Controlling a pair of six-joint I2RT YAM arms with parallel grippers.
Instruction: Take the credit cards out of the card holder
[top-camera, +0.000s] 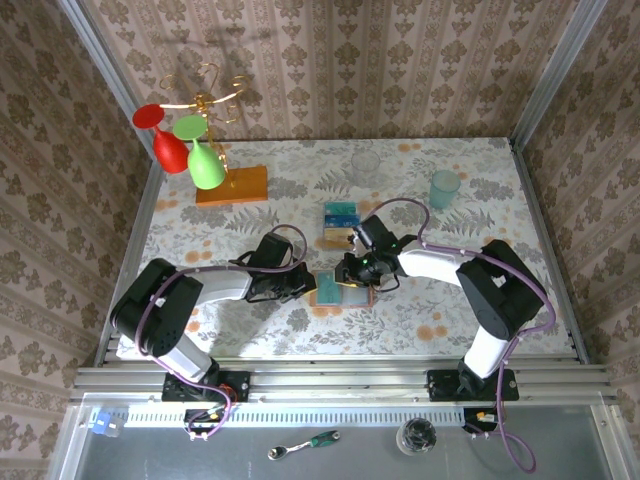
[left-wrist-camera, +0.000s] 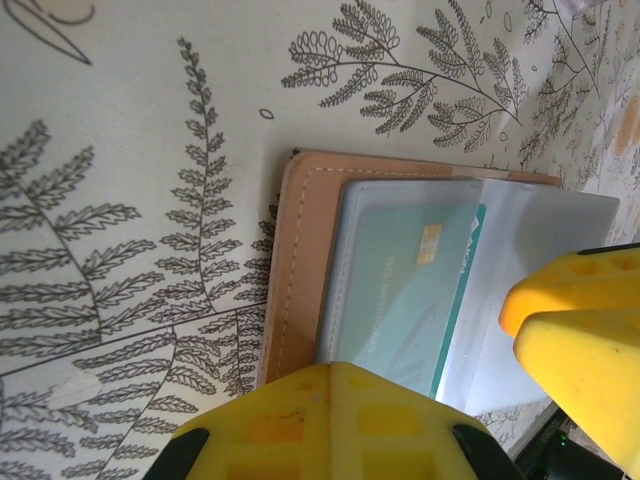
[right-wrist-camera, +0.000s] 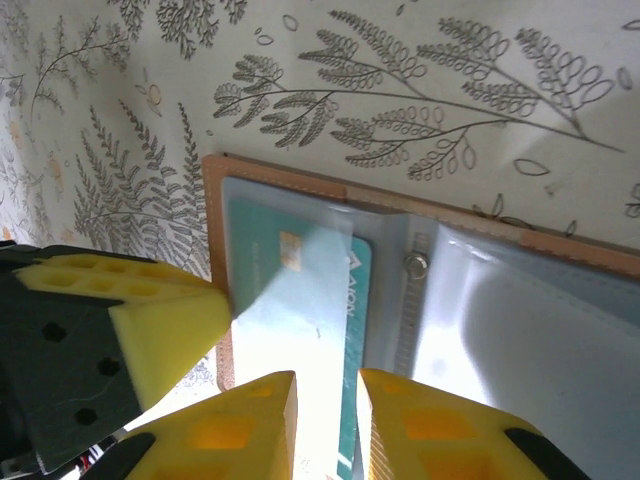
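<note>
The card holder (top-camera: 340, 291) lies open on the table between the two arms, with a tan leather rim (left-wrist-camera: 298, 260) and clear pockets. A teal credit card (left-wrist-camera: 400, 285) sits inside the left pocket (right-wrist-camera: 262, 250). My left gripper (left-wrist-camera: 335, 372) is shut, its tips pinching the holder's edge where rim and pocket meet (top-camera: 306, 286). My right gripper (right-wrist-camera: 328, 425) hovers over the same pocket (top-camera: 352, 279), its fingers a narrow gap apart astride the card's long edge, gripping nothing. Three more credit cards (top-camera: 342, 220), blue, teal and gold, lie on the table behind the holder.
An orange wooden slab (top-camera: 232, 187) carrying a gold rack with red and green glasses stands at the back left. A clear cup (top-camera: 365, 162) and a teal cup (top-camera: 445, 188) stand at the back. The two grippers are almost touching over the holder.
</note>
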